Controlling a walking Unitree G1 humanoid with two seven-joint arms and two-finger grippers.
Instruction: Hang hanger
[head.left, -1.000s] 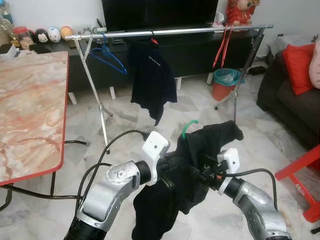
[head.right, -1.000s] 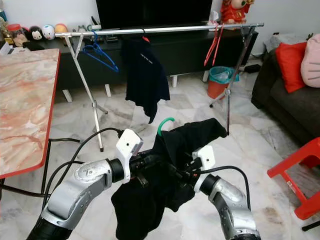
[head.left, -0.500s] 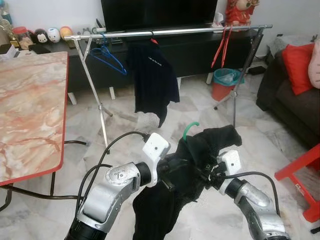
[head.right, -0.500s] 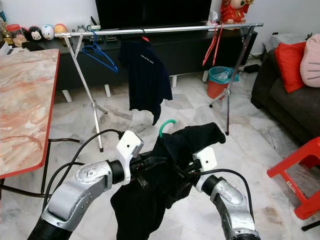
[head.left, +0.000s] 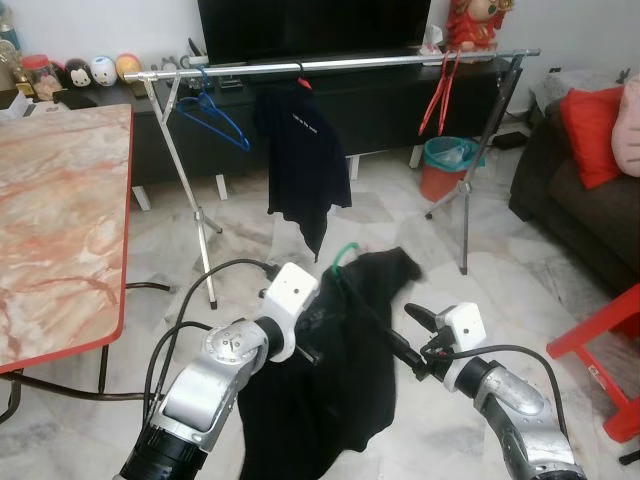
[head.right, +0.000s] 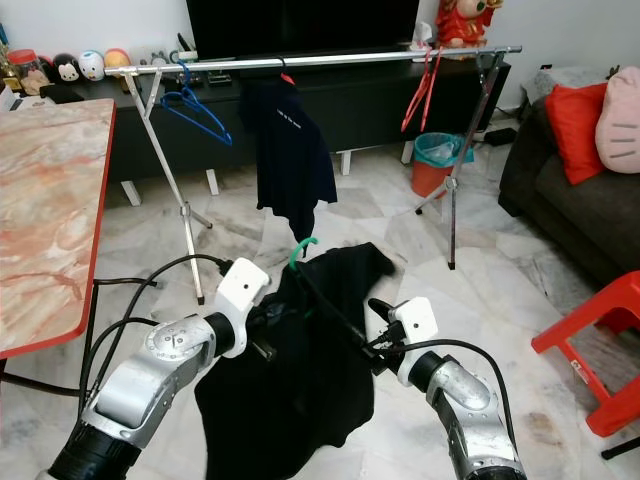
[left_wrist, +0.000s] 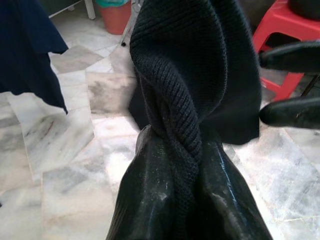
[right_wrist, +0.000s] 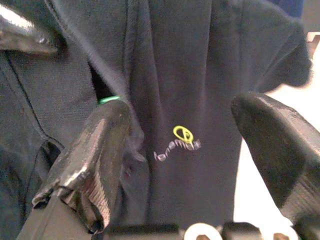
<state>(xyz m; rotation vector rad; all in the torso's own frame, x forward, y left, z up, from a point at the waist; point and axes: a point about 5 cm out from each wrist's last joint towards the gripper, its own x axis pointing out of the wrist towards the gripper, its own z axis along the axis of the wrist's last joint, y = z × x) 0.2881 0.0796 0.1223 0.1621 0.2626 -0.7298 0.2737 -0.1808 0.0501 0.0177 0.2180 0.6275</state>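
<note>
A black garment (head.left: 330, 370) on a green hanger (head.left: 345, 252) hangs low in front of me. My left gripper (left_wrist: 172, 165) is shut on a bunched fold of its black cloth, just below the hanger's hook (head.right: 303, 248). To the right of the garment, my right gripper (head.left: 410, 338) stands open and apart from the cloth. In the right wrist view its two fingers (right_wrist: 95, 150) frame the garment's yellow logo (right_wrist: 183, 134) with nothing between them. The silver clothes rail (head.left: 340, 63) crosses the room ahead, carrying a dark navy shirt (head.left: 300, 150).
A blue hanger (head.left: 215, 112) and red hangers (head.left: 440, 95) also hang on the rail. A marble table with a red edge (head.left: 60, 220) is on the left. A dark sofa (head.left: 580, 190) and a red stool (head.left: 610, 340) are on the right, and a bin (head.left: 445, 165) behind the rail.
My right gripper has let go of the garment and opened, drawing back to the right. The cloth has dropped and now hangs from the left gripper alone.
</note>
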